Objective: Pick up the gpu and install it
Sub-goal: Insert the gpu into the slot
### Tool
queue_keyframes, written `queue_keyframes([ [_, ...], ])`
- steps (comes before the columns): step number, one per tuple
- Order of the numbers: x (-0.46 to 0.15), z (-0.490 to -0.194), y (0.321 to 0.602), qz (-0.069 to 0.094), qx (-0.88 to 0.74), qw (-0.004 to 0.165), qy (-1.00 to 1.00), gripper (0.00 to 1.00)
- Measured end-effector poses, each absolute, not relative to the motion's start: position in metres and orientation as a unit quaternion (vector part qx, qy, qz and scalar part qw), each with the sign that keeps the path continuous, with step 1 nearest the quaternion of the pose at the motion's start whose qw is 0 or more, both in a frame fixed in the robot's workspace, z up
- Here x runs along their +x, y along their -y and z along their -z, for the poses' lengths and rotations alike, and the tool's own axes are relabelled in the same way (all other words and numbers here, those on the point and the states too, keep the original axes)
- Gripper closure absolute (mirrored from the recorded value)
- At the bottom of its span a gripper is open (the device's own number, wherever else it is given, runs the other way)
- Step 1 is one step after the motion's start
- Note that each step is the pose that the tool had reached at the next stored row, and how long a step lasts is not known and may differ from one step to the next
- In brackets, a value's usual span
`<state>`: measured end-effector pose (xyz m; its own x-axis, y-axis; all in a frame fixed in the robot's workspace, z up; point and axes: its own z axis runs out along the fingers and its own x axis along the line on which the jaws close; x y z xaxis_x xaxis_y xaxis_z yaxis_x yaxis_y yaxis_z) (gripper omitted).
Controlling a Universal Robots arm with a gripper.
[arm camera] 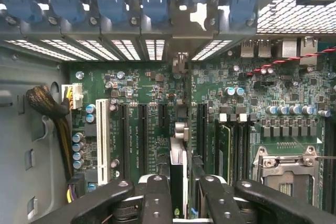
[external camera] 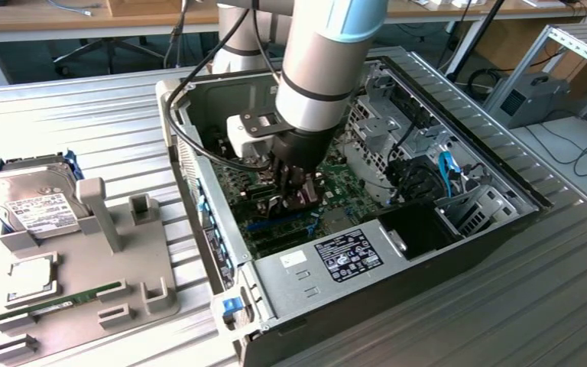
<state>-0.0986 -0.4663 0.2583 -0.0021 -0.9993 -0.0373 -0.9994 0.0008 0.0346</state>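
On exterior view's left, grey moulded holder tray (external camera: 146, 264) on ribbed metal counter (external camera: 89, 115), carrying silver boxy hard drive (external camera: 30, 200) and long narrow green RAM stick (external camera: 61, 300). Centre: open black-and-silver computer case (external camera: 457, 252), walls close around arm. Black pincer (external camera: 296, 200) deep inside, clamped on thin dark edge-on gpu card (arm camera: 178, 174), card upright above green motherboard (arm camera: 142, 93) slots. Exterior view's right: aluminium frame (external camera: 579, 46), cables.

Open computer case (external camera: 497, 200), hard drive (external camera: 30, 200), RAM stick (external camera: 61, 300), grey holder (external camera: 141, 264)
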Motion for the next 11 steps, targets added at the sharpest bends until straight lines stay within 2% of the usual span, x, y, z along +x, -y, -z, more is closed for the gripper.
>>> queue_keyframes([
  [11, -0.0999, -0.2556, 0.4661, -0.026, -0.706, 0.001, -0.707, 0.74],
])
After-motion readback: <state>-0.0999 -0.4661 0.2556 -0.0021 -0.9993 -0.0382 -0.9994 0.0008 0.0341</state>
